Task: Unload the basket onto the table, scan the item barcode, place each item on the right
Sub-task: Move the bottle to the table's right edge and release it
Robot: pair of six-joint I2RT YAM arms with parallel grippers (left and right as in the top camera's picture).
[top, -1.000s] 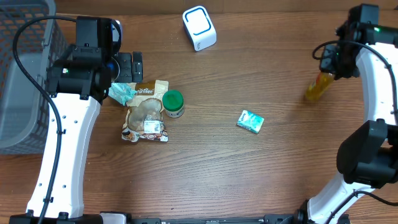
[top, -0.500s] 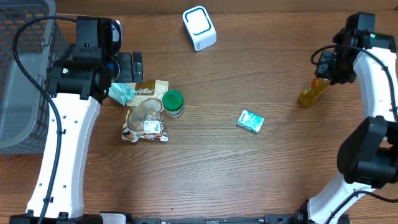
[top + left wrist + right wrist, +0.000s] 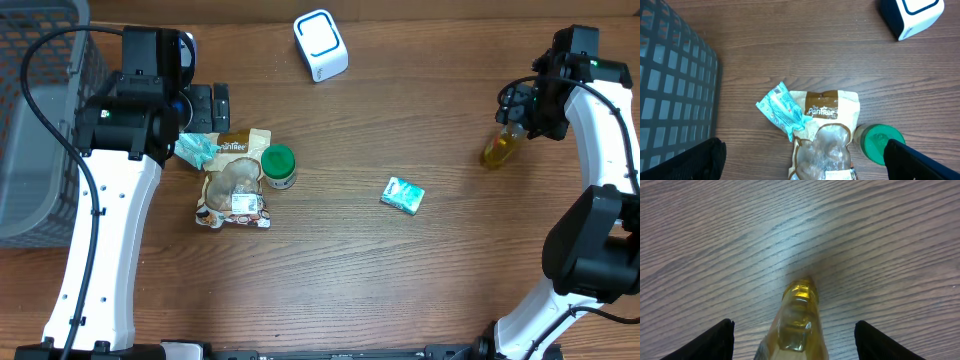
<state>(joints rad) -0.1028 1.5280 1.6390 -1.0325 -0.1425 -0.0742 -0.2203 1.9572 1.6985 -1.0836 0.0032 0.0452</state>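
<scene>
Straddling the yellow bottle (image 3: 799, 315), right gripper (image 3: 794, 330) jaws stand wide, apparently not gripping; left gripper (image 3: 802, 147) jaws wide too. Step: setting down an item. Next, you move the right gripper away from the bottle.

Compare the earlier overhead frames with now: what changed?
The right gripper opened its jaws, letting go of the yellow bottle, which had shifted slightly left and nearer the robot. The left gripper, snack pouch, green-lidded jar and white scanner stayed put.
</scene>
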